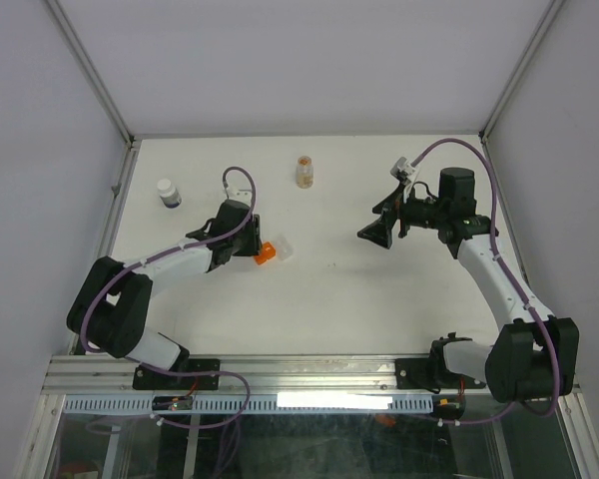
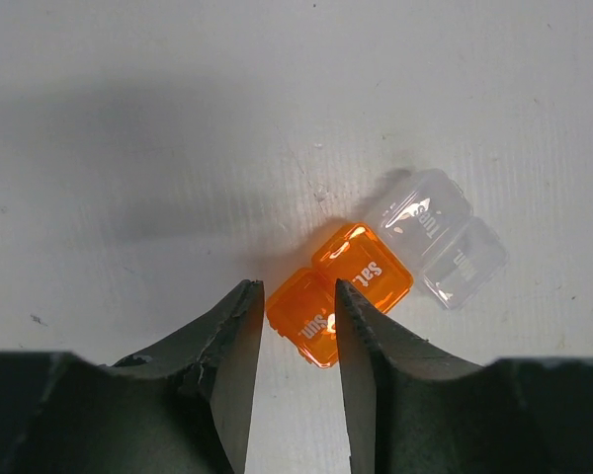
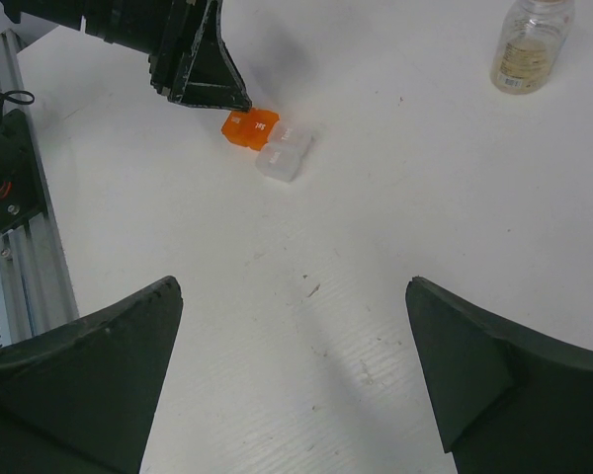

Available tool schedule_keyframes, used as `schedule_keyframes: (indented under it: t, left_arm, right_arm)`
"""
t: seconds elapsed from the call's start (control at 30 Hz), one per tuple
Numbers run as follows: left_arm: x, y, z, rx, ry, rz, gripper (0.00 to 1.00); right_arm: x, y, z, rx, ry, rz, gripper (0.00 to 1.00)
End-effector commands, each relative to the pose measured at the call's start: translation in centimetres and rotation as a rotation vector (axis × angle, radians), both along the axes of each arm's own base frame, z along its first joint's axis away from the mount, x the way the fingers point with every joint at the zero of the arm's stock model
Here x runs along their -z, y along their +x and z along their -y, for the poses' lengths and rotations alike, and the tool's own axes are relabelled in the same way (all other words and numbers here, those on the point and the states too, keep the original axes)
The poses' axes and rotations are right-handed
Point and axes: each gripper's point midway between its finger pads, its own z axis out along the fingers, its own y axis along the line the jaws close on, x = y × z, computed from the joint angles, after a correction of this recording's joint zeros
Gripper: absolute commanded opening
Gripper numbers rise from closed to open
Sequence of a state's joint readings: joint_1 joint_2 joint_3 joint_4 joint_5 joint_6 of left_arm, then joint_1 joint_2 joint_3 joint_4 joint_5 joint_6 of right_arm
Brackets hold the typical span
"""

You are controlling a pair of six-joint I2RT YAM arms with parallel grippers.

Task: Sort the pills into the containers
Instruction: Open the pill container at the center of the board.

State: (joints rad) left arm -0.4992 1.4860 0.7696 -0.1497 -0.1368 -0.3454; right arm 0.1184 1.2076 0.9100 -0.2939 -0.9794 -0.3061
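Orange-tan pills (image 3: 522,64) sit in the clear vial (image 1: 304,172) at the far middle, the white bottle (image 1: 169,193) stands far left, and sorting looks barely begun: the left gripper (image 2: 296,291) hovers part open at the orange pill box (image 2: 364,265), while the right gripper (image 3: 294,296) gapes empty.

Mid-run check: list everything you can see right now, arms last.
White bottle with dark band: one, far left of table.
Clear plastic vial: one, upright, far centre.
Tan-orange pills: count unclear, inside the vial.
Orange translucent two-cell pill box: one, left of centre.
Clear two-cell pill box: one, against the orange box.
White table: one, under everything.
Left gripper: black, jaws part open at the orange box's end.
Right gripper: black, jaws wide open, above table's right half.
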Motion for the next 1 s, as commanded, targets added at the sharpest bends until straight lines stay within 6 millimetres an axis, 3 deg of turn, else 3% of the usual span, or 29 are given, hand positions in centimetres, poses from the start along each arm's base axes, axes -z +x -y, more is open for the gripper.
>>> schedule_keyframes:
  t: [0.0, 0.2, 0.43, 0.63, 0.87, 0.97]
  left_arm:
    - [0.0, 0.8, 0.0, 0.008, -0.024, 0.017, 0.36]
    - [0.0, 0.0, 2.0, 0.089, -0.122, -0.018, 0.41]
    - [-0.4, -2.4, 4.3, 0.183, -0.262, -0.070, 0.40]
    - [-1.1, -4.6, 7.8, 0.295, -0.434, -0.105, 0.39]
    - [-3.0, -6.8, 13.5, 0.446, -0.561, -0.094, 0.41]
    - [-3.9, -7.3, 14.4, 0.486, -0.597, -0.076, 0.44]
  right_arm:
    - [-0.9, 0.4, -0.2, -0.010, 0.000, 0.047, 1.00]
    - [-1.0, 0.4, -0.2, -0.013, 0.002, 0.046, 1.00]
    - [-1.0, 0.2, -0.3, -0.020, 0.005, 0.043, 1.00]
    - [-0.6, 0.1, -0.5, -0.033, 0.005, 0.026, 1.00]
    - [0.2, -0.2, -1.0, -0.061, 0.004, 0.010, 1.00]
    - [1.0, -0.5, -1.4, -0.087, 0.006, -0.002, 1.00]
